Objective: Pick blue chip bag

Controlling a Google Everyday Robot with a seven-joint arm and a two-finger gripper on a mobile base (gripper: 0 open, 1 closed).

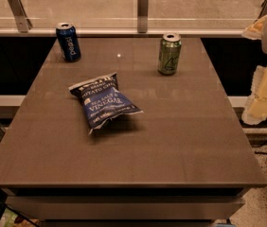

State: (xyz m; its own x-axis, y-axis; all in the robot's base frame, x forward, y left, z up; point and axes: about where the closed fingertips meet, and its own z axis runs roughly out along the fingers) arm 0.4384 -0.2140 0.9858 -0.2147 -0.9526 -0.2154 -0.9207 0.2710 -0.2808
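Observation:
The blue chip bag [103, 100] lies flat on the brown table [181, 141], left of the middle, its pale top edge toward the back left and its white lettering facing up. My gripper [265, 86] shows as pale yellow and white parts at the right edge of the view, off the table's right side and raised above it. It is well to the right of the bag and touches nothing.
A blue drink can [68, 42] stands at the table's back left. A green can [169, 54] stands at the back, right of centre. A glass rail with metal posts [143, 4] runs behind the table. The floor shows below, past the table's right edge.

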